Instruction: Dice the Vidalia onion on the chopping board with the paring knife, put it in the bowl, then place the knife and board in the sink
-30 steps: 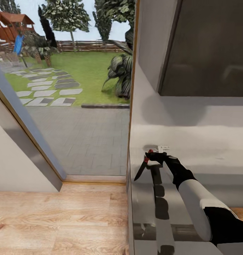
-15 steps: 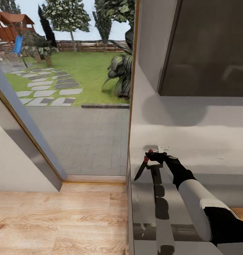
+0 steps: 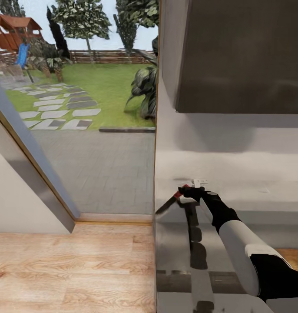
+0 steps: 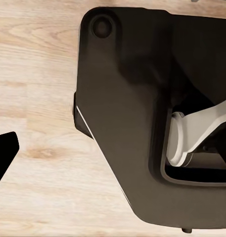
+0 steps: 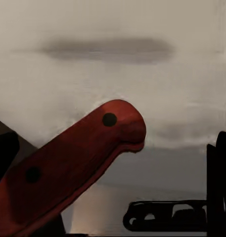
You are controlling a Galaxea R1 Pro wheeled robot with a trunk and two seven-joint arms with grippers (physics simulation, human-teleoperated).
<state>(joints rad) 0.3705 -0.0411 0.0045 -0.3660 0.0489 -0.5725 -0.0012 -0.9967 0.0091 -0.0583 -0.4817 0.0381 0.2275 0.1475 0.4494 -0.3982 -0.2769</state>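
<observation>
The paring knife (image 3: 171, 201) has a red handle and a dark blade slanting down to the left, and my right gripper (image 3: 187, 191) is shut on that handle. They hang in front of a pale grey wall, at the corner beside the glass door. Close up in the right wrist view, the red handle (image 5: 68, 163) with two dark rivets sits between dark fingers (image 5: 4, 150). In the left wrist view a black finger (image 4: 3, 155) hangs over the wooden floor. The onion, sink, chopping board and bowl are out of view.
A dark wall cabinet (image 3: 244, 56) hangs above a pale ledge (image 3: 236, 174). A glossy grey panel (image 3: 183, 265) below mirrors my arm. To the left are the glass door to the garden (image 3: 92, 143) and the wooden floor (image 3: 71, 269). My dark base (image 4: 137, 113) stands on that floor.
Part of the picture has shifted: the dark cabinet and wall edge sit further left, so the camera moved. The knife's blade now lies flatter, pointing more to the left.
</observation>
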